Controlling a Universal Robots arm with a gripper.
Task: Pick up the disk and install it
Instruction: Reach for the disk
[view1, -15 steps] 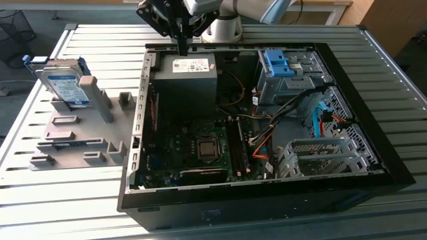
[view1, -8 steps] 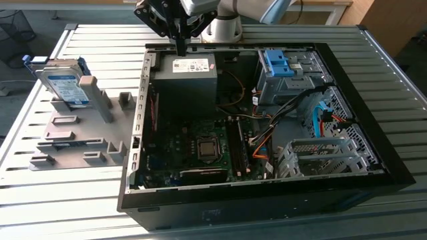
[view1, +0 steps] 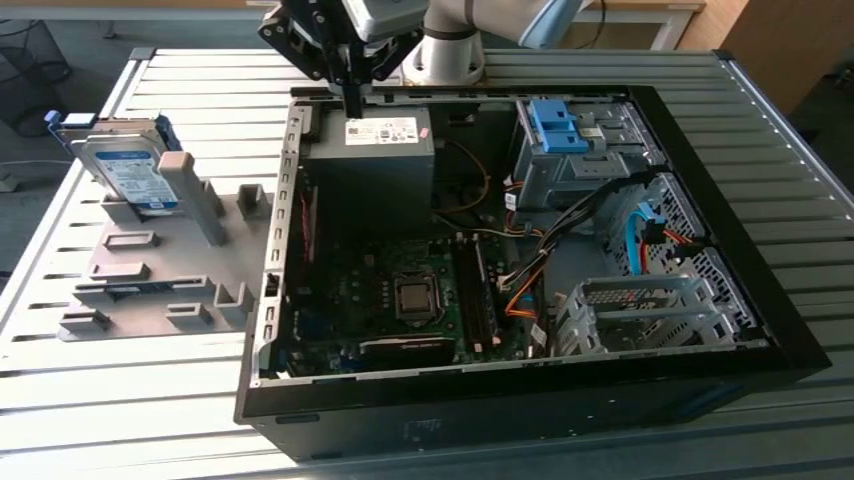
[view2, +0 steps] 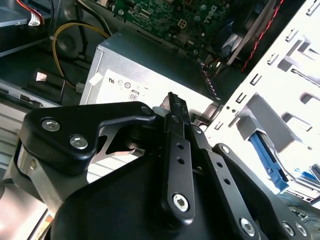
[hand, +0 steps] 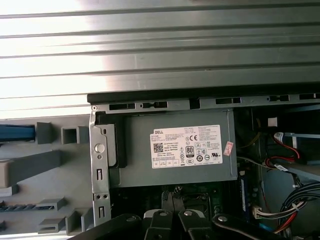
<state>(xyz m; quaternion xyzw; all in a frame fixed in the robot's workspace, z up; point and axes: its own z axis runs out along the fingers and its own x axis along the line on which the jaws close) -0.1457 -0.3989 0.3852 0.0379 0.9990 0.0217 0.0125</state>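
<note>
Your black gripper hangs clenched, empty, just above the dark grey metal box; the silver, blue-framed disk stands well apart.

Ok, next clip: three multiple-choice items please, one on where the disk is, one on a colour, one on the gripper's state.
1. Where is the disk? A) standing in the grey fixture beside the computer case; B) in the drive cage; C) in the gripper.
2. The disk's frame is: A) red; B) blue; C) yellow.
3. The gripper is: A) shut on the disk; B) shut, empty, over the power supply; C) clamped on a cable.
Key: 1 A, it stands in the fixture at the exterior view's left. 2 B, blue edges border it. 3 B, nothing sits between its fingers in the second wrist view.
</note>
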